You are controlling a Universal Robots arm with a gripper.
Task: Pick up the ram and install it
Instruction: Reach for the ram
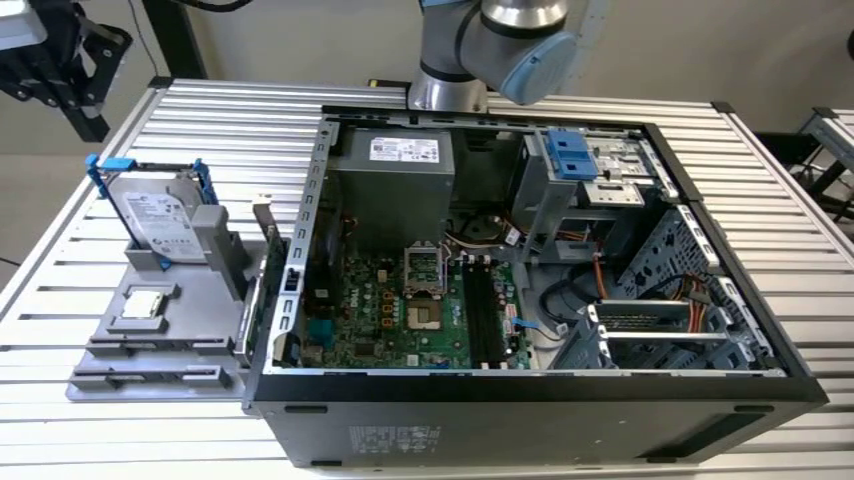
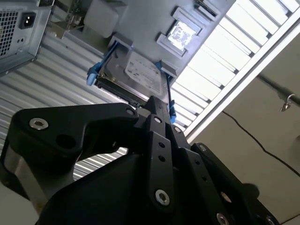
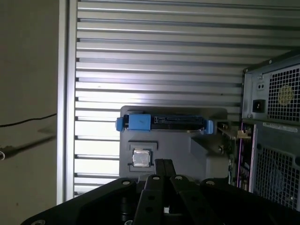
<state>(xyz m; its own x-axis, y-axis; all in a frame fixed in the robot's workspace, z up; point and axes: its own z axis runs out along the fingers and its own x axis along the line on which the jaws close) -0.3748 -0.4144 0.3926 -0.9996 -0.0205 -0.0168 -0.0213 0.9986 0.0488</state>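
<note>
The ram is hidden from me. My gripper (image 1: 91, 122) hangs above the table's far corner at the exterior view's left, behind the grey parts fixture (image 1: 200, 335). In both wrist views its black fingers (image 2: 157, 107) (image 3: 164, 164) are pressed together with nothing showing between them, and they point toward the fixture (image 3: 206, 140). The open computer case (image 1: 534, 400) lies on its side with the green motherboard (image 1: 387, 320) exposed. The motherboard's long dark memory slots (image 1: 483, 315) run beside the processor socket (image 1: 424, 268). I cannot tell whether a stick sits in them.
On the fixture stands a silver hard drive in a blue frame (image 1: 160, 220) (image 2: 136, 75) (image 3: 159, 123), with a small square processor chip (image 1: 144, 305) (image 2: 182, 33) (image 3: 140, 158) beside it. A card with a metal bracket (image 1: 267, 260) stands between fixture and case. The slatted table's edge (image 3: 68, 93) lies near the gripper.
</note>
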